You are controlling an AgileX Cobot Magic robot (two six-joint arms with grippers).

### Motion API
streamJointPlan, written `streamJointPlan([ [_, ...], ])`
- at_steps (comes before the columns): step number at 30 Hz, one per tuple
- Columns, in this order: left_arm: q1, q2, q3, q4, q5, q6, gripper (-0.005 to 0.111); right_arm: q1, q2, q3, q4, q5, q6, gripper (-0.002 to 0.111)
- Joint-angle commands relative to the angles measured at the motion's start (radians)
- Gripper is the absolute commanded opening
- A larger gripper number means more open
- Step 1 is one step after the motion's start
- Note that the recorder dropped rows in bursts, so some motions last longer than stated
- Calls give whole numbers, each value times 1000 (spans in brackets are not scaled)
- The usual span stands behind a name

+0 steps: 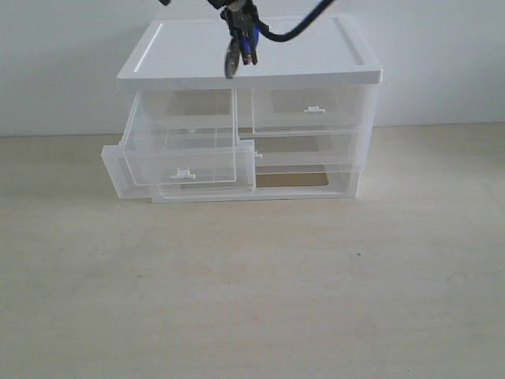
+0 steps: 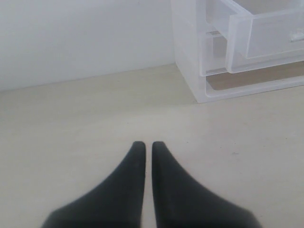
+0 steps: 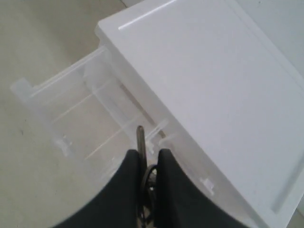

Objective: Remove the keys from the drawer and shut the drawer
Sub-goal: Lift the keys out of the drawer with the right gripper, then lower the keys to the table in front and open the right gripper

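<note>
The keys [image 1: 232, 60] hang above the front edge of the white-topped unit [image 1: 189, 55], their blue tag [image 1: 251, 46] beside the silver blades. My right gripper [image 1: 240, 22] is shut on them at the top of the exterior view. In the right wrist view one key blade [image 3: 140, 137] sticks out past the fingertips of the right gripper [image 3: 150, 154]. Below them the drawer [image 1: 181, 150] [image 3: 71, 107] stands pulled out, and nothing shows inside it. My left gripper [image 2: 148, 146] hovers shut over bare table, left of the unit and out of the exterior view.
A lower clear drawer [image 1: 118, 178] under the open one is pushed in. The right-hand half-width drawer [image 1: 312, 106] is pushed in. A white wall stands behind the unit. The left wrist view catches the unit's corner [image 2: 190, 71] and the open drawer [image 2: 270, 35].
</note>
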State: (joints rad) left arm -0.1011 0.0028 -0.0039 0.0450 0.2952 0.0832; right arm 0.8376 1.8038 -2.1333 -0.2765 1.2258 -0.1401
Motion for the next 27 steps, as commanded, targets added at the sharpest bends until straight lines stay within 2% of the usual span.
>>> streamJointPlan([
  [1,-2,-3,4,-6,1,-2,4,-1,-125,181,-66,-16,75,0],
  [7,-2,-3,4,-6,1,-2,4,-1,-287,510,-88,-159,168,0],
  [15,-2,-3,4,-6,1,-2,4,-1,-337,879,-156,-409,315,0],
  [20,-2,-3,4,-6,1,-2,4,-1,-337,1030,-142,-531,335,0],
  [24,-2,-3,4,-6,1,-2,4,-1,-327,1161,-141,-776,343,0],
  [27,-2,-3,4,-6,1,-2,4,-1,-287,1227,-138,-868,343,0],
])
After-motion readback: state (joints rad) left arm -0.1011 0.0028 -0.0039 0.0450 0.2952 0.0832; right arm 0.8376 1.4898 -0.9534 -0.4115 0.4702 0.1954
